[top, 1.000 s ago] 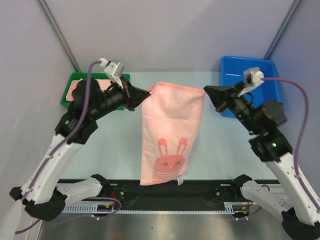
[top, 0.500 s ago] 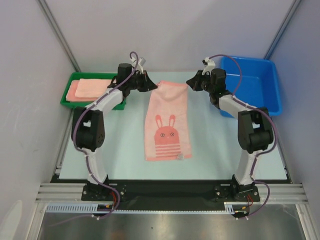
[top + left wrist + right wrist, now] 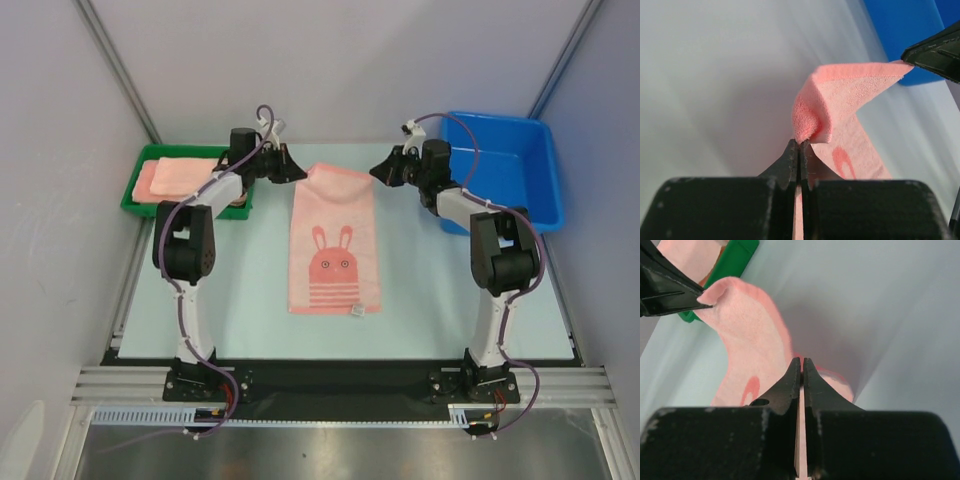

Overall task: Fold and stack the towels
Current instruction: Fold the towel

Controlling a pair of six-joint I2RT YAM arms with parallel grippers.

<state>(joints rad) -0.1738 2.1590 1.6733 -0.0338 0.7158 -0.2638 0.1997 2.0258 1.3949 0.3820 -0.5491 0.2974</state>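
Far left: green tray holds a folded salmon towel. One piece looks done, though I can't tell if it is one layer or a small stack.

My left gripper is pinched together on the far-left corner of the bunny towel. In the left wrist view the cloth bunches right at my fingertips, so the grip is real.

The bunny towel is in the middle, spread lengthwise on the table. Its motif faces up and a small tag sits at the near right corner. Most of it lies flat; only the far edge is lifted, slung between my two grippers.

My right gripper is clamped together on the far-right corner. The right wrist view shows pink cloth pinched in the closed tips.

Far right: blue bin. No towel shows in the part I can see from above.

Progress, my call: this towel is laid out but not folded at all, with no crease yet. Left to do: carry the far edge over toward the near edge, fold again as needed, then move it onto the salmon towel in the tray. Roughly midway for this piece.
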